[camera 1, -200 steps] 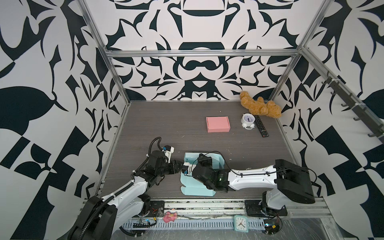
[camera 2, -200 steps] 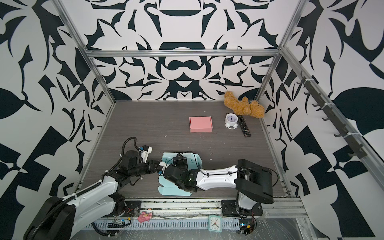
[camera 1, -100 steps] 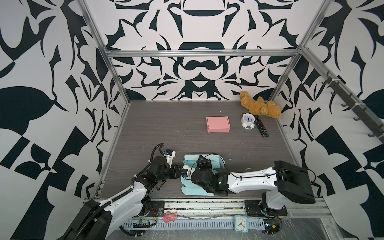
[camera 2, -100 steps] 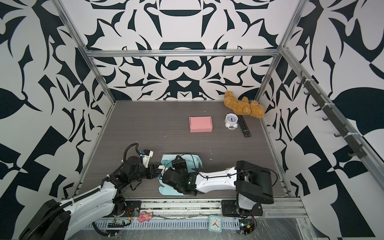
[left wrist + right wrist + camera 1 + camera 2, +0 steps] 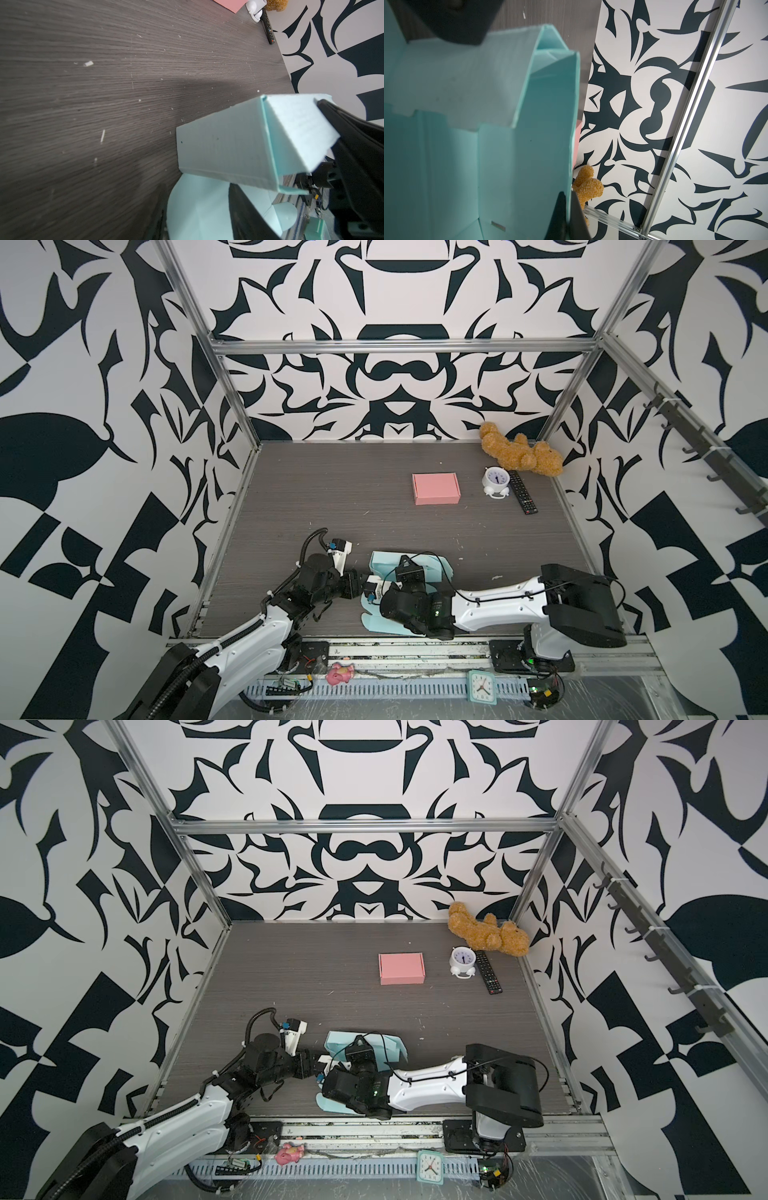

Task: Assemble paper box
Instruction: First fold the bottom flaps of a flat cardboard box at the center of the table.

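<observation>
**Two arms meet over a half-folded teal box**

On the grey wood-grain bench (image 5: 332, 497), a teal paper box (image 5: 382, 570) lies partly folded on the near side of a closed pink box (image 5: 436, 488), well apart from it, as both top views show. Some of its panels stand up as walls. Its rounded flaps (image 5: 372, 624) lie flat on the bench at the end farthest from the pink box.

The right arm (image 5: 494, 605) stretches low along the bench's front edge, with its wrist over the teal card. In its wrist view the right jaws are pressed together on an upright wall (image 5: 529, 155) of the box, with dark fingertips (image 5: 560, 218) on either side of the card's edge.

The left arm (image 5: 257, 630) reaches in from the opposite side, and the two wrists sit just beside each other at the box's end. In the left wrist view the left jaws stand spread, with the edge of a flat panel (image 5: 222, 151) between the two black fingers (image 5: 353, 149). Both lie below a folded wall; the finger at the tip of the wall's upper flap is the right arm's. Whether either pad presses the card cannot be told.

Beside the pink box, toward the right-hand wall, stand a white alarm clock (image 5: 496, 481) and a black remote (image 5: 523, 493). A brown teddy bear (image 5: 519, 452) lies in the far corner beyond them.
</observation>
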Controlling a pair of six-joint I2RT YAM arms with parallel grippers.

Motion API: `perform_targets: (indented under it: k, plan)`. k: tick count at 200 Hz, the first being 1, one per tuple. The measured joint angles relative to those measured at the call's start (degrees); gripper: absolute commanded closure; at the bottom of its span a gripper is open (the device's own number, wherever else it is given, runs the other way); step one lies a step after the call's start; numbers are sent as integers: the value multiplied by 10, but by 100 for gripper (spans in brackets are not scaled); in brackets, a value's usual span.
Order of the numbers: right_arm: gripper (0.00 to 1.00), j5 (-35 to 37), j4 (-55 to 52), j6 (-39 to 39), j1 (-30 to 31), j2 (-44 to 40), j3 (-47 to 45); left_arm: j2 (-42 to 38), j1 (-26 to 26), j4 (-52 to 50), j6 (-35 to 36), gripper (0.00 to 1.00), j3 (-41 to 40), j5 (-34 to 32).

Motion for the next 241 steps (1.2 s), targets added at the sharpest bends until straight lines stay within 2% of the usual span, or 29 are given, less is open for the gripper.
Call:
perform_targets:
  k: [99, 134, 179, 214, 241]
  plan:
    - [100, 34, -13, 22, 21, 13, -1, 5, -4, 24, 13, 44, -9, -9]
    - [100, 41, -17, 26, 30, 12, -1, -7, -25, 32, 19, 37, -16, -10]
    - [100, 37, -17, 28, 33, 12, -1, -3, -55, 61, 27, 35, -17, -23]
    - [100, 36, -17, 28, 34, 12, -2, 23, -63, 92, 43, 36, -17, -39]
    - [100, 30, -17, 28, 35, 7, -3, 42, -72, 114, 61, 46, -17, -62]
